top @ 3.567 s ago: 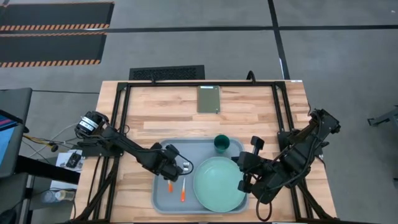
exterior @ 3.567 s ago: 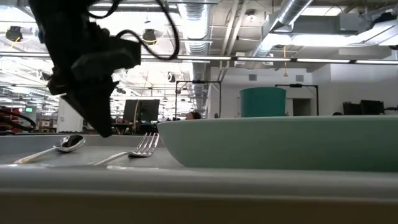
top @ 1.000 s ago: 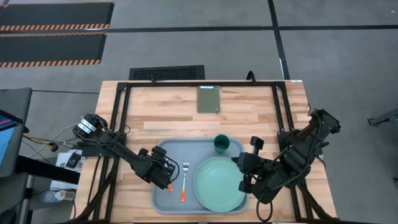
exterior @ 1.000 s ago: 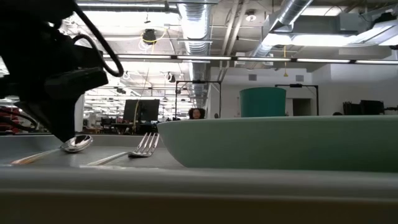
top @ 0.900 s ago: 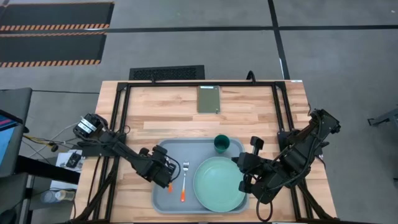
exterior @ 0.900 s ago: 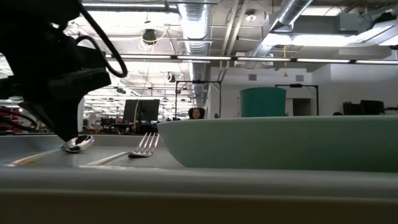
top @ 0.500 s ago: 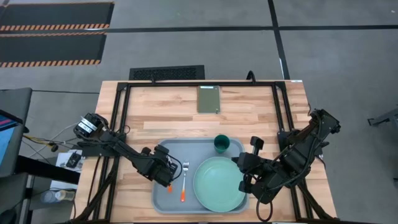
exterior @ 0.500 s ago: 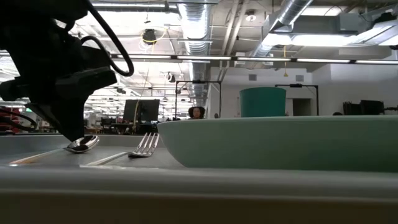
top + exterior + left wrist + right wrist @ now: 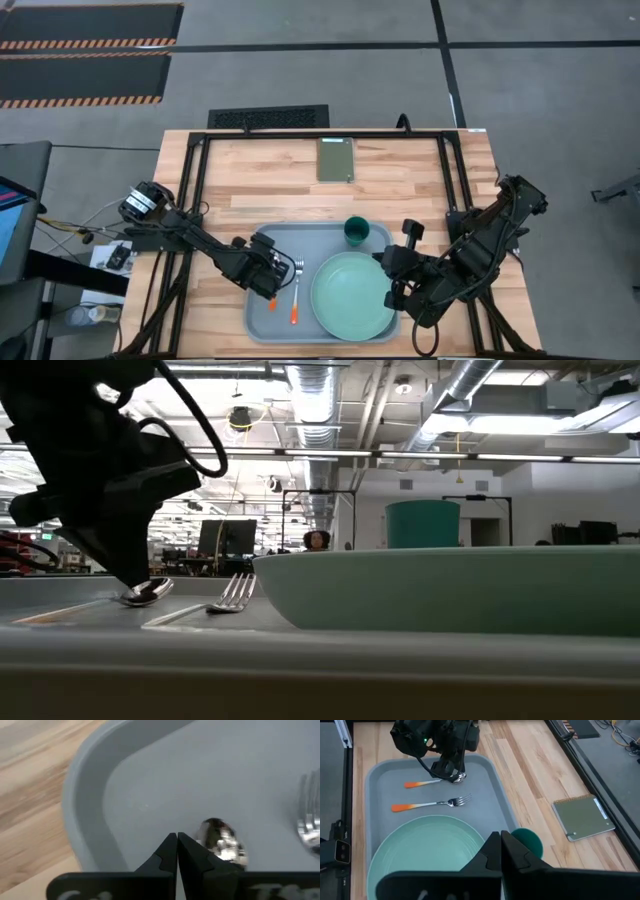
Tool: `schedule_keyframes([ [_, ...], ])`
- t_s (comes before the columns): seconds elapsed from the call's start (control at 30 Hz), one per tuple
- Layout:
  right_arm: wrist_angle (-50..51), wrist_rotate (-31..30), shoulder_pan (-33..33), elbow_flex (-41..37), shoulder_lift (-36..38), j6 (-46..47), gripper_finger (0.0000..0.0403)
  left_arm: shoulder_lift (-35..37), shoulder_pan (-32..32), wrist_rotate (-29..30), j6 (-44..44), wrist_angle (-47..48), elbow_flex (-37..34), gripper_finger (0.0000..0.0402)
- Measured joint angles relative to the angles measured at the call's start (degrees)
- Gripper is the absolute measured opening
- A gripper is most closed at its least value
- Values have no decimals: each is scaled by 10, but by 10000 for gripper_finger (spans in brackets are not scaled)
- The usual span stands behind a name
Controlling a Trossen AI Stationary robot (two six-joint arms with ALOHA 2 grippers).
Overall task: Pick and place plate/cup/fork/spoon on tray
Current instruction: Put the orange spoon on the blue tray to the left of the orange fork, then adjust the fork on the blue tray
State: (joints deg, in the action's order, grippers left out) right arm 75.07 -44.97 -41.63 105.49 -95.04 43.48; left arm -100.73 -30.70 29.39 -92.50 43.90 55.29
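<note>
The pale grey-blue tray holds the mint-green plate, the dark teal cup, the fork and the spoon, all resting on its floor. My left gripper is shut and low in the tray's left part, right beside the spoon's silver bowl; it also shows in the low view. My right gripper is shut and hangs above the plate's right edge, touching nothing. My left gripper meets the spoon's bowl with the outer side of one shut finger, at the fingertips. The fingers come from above, slanting down from the table's left. The spoon lies flat on the tray floor, its orange handle pointing away from the gripper.
An olive-green notebook lies on the wooden table at the far side, clear of the tray. The fork's tines lie just right of the spoon's bowl. The tray's raised rim curves close by my left gripper. A person shows far off in the room.
My left gripper, staying shut, has gone toward the table's right along the tray floor. It has slid the spoon's bowl end with it toward the fork's tines. The right arm, plate, cup and fork have kept still.
</note>
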Motion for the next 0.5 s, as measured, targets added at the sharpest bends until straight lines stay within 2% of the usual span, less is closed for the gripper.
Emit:
schedule_keyframes([
  [0.27, 0, 0, 0, 0, 0, 0, 8, 0, 0, 8, -11, 37, 3, 0],
  [0.5, 0, 0, 2, 0, 0, 0, 8, 28, -4, 75, 29, 32, 38, 0],
])
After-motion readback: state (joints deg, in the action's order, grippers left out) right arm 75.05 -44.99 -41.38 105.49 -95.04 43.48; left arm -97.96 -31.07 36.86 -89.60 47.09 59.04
